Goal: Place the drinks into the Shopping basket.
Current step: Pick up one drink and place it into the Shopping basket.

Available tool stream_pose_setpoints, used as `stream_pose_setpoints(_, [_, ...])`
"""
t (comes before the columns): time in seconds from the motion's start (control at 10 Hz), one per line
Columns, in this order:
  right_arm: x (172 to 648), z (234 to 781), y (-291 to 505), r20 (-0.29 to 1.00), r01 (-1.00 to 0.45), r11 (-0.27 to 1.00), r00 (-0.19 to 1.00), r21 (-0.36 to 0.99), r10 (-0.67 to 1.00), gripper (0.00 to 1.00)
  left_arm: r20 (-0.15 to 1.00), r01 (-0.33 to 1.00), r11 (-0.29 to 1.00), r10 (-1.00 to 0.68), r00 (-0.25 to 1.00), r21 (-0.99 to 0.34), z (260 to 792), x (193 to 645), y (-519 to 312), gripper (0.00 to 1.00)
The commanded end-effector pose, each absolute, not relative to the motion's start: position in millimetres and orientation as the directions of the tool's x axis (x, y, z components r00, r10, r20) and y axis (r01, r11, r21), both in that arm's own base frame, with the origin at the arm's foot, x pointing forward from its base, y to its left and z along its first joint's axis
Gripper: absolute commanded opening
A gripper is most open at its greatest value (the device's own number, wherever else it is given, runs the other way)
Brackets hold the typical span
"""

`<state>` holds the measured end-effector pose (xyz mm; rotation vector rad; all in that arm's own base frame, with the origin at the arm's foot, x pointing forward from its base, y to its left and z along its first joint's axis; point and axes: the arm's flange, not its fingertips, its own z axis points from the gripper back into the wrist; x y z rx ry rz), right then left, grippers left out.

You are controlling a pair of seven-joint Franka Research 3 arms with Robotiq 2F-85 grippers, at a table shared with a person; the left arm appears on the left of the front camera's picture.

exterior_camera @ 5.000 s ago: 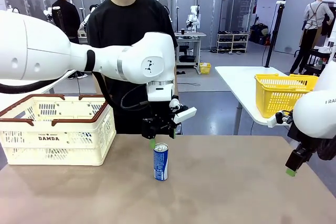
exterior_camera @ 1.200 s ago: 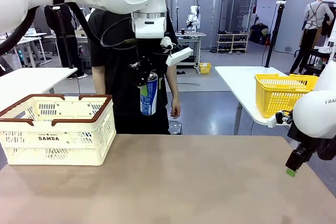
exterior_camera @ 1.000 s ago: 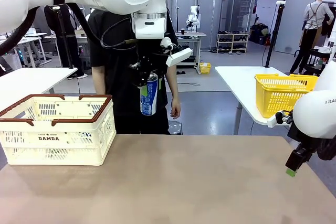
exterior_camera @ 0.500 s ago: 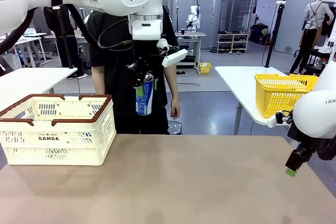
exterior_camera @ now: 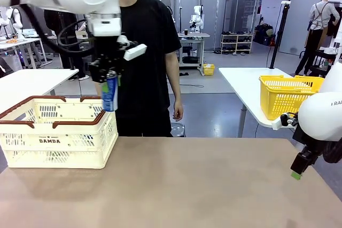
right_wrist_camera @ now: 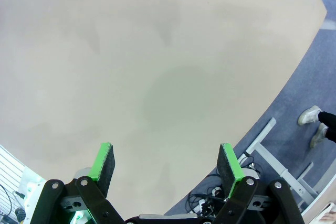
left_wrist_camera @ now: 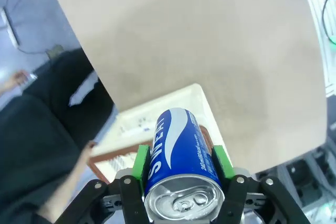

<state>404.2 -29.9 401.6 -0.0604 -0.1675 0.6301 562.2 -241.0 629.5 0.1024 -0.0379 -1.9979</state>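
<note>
Closest in, the right hand [right_wrist_camera: 166,169] hangs off the counter's [exterior_camera: 214,185] near right edge, its green pads [right_wrist_camera: 102,167] spread wide with nothing between them, just bare tan counter below and floor off to one side; from the front, that right hand [exterior_camera: 297,173] sits low beside the counter's edge, well apart from everything else. Up and across, the left hand [exterior_camera: 108,76] is raised high above the counter, clamped on a blue can [exterior_camera: 109,91] with white markings, the can upright and dangling below the hand. The wrist camera looks right down it: the blue can [left_wrist_camera: 181,156] is pinched between both green pads [left_wrist_camera: 140,162], silver top and pull tab facing the lens, white lettering running along its side. Directly beneath the can is the corner of the Shopping basket [left_wrist_camera: 157,129], cream walls and reddish-brown rim peeking out on either side. From the front, the Shopping basket [exterior_camera: 59,132] rests on the counter just below the left hand, the can hovering over its right rim. Behind the hand, a person [exterior_camera: 147,52] in a black shirt stands at the counter's far side
</note>
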Motion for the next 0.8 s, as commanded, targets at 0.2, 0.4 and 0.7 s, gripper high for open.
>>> stream_pose_setpoints(0.2, [404,402,-31,0.137,-0.578,0.809,0.797,-0.109,0.588,0.98,0.007,0.956,-0.23,-0.972,-0.236,0.181,628,568,-129,0.58])
stream_pose_setpoints(0.4, [404,402,-31,0.137,-0.578,0.809,0.797,-0.109,0.588,0.98,0.054,0.959,-0.202,-0.975,-0.216,0.199,627,583,-99,0.58])
stream_pose_setpoints(0.7, [404,402,-31,0.137,-0.578,0.809,0.797,-0.109,0.588,0.98,0.113,0.97,-0.167,-0.976,-0.188,0.175,626,593,-84,0.58])
